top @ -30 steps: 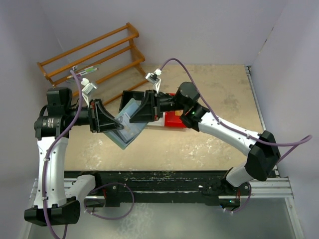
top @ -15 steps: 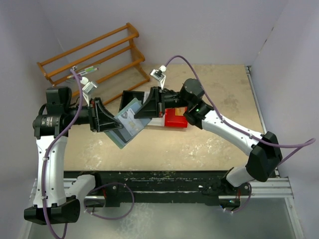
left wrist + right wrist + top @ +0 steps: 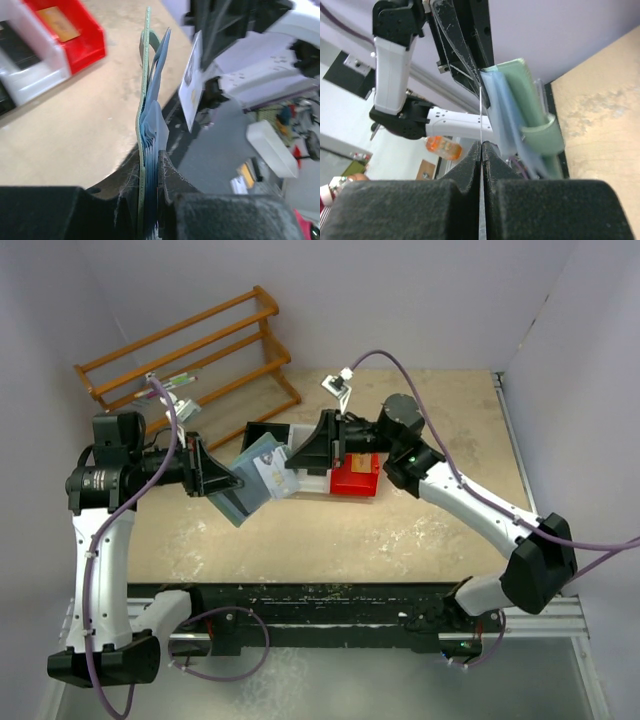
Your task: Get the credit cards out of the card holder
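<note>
My left gripper (image 3: pixel 226 483) is shut on the grey-green card holder (image 3: pixel 243 490), held up on edge above the table. In the left wrist view the card holder (image 3: pixel 148 95) shows edge-on, its pale blue leaves fanned out and my left gripper (image 3: pixel 151 172) clamped on its lower end. My right gripper (image 3: pixel 293 464) is shut on a silvery-white credit card (image 3: pixel 272 476). That credit card (image 3: pixel 192 85) stands a small gap to the right of the holder. In the right wrist view the credit card (image 3: pixel 481 120) is a thin line between the jaws of my right gripper (image 3: pixel 482 149), beside the card holder (image 3: pixel 527 100).
A black bin (image 3: pixel 265 433), a white bin (image 3: pixel 312 483) and a red bin (image 3: pixel 356 478) stand in a row under the right gripper. An orange-gold card (image 3: pixel 58 23) lies in the red bin (image 3: pixel 85 45). A wooden rack (image 3: pixel 190 350) stands at the back left.
The right gripper has shut on the silvery-white card and drawn back to the right with it. The left gripper has tilted the holder and shifted it slightly toward the back.
</note>
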`<action>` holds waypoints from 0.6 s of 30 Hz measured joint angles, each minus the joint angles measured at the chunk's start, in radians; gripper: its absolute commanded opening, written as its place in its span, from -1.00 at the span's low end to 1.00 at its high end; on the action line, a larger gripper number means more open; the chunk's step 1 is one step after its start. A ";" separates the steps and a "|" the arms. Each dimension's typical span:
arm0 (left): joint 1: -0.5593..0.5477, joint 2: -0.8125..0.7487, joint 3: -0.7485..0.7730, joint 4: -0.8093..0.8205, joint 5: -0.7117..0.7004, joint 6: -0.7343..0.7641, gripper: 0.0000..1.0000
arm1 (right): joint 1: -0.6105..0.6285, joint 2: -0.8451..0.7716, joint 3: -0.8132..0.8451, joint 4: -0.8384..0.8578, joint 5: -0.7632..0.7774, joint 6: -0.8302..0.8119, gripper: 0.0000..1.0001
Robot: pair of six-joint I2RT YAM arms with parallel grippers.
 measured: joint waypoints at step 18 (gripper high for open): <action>0.000 0.055 0.012 -0.010 -0.558 0.061 -0.95 | -0.226 0.007 -0.063 -0.327 0.188 -0.172 -1.00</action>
